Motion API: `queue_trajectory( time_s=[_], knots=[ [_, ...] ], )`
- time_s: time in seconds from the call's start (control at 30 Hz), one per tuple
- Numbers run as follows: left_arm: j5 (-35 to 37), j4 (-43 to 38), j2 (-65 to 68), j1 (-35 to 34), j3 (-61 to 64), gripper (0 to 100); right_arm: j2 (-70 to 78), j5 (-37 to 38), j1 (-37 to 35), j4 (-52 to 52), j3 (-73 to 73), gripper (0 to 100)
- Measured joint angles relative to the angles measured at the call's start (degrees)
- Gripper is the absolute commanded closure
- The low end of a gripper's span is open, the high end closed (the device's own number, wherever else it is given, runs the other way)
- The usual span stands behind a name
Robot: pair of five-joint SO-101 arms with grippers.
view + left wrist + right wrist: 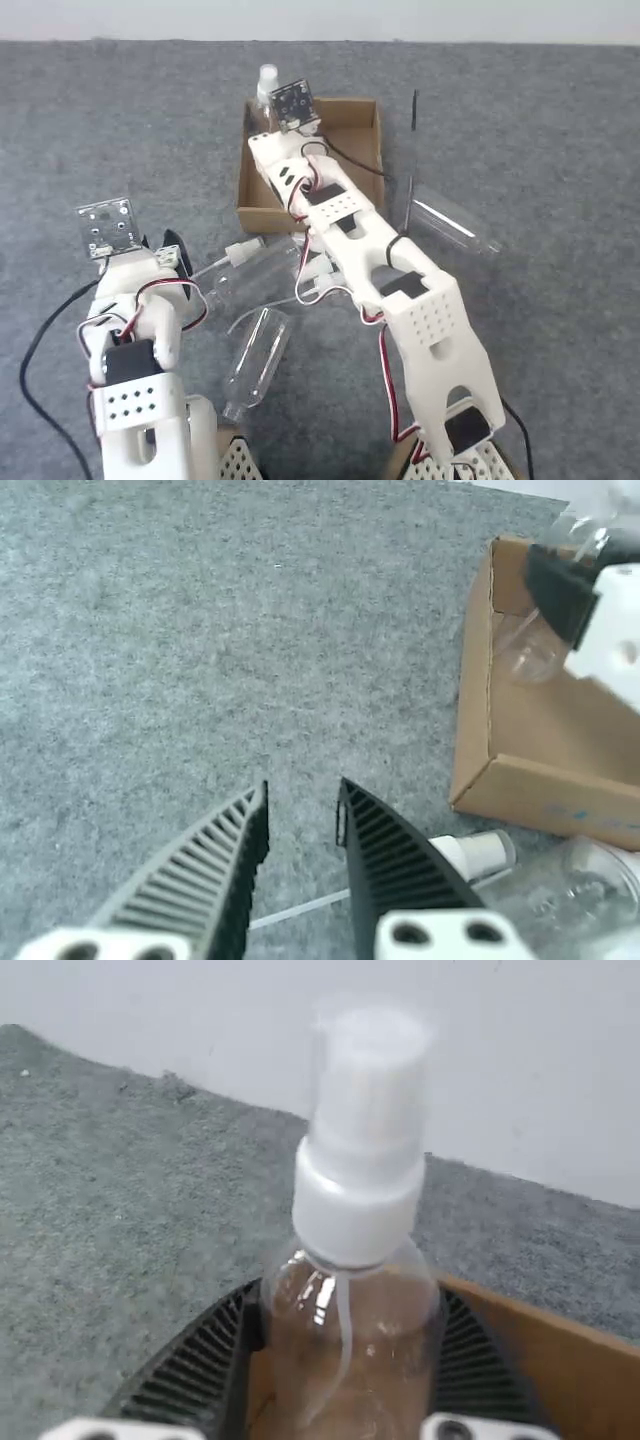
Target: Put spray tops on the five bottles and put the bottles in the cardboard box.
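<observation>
The right claw (345, 1365) is pinching a clear bottle (350, 1330) between its ribbed fingers (195, 1365). The bottle stands upright and carries a white spray top (362, 1160). In the high view this arm stretches from the lower right of the frame up to the upper-left corner of the cardboard box (362, 106), and the held bottle's top pokes out just above that corner. Whether the bottle's base touches the box floor cannot be told.

The left claw (302, 798) is spread, with a clear gap between its two dark fingers and nothing in it. It hangs over the grey carpet-like bench (120, 120) at the left of the frame, just short of the box's near-left corner.

A second bottle (255, 272) with no spray top fitted lies on its side just below the box's front wall, at the centre of the high view. Its neck points left toward the left claw.

A third bottle (258, 355) lies on its side at lower centre, between the two arms.

A fourth bottle (450, 222) lies on the bench right of the box, well apart from both claws.
</observation>
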Motion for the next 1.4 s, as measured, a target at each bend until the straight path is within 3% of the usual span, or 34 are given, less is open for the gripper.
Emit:
queue_trajectory(
  time_s=[0.6,0.8,1.4],
  knots=[
    [0.0,0.0,0.0,0.0,0.0,89,0.1,-0.2,-0.4,0.2,-0.4,80.5],
    [0.0,0.0,0.0,0.0,0.0,89,0.1,-0.2,-0.4,0.2,-0.4,71.6],
    [0.0,0.0,0.0,0.0,0.0,89,-5.7,-0.2,-0.3,2.3,5.2,71.6]
  ],
)
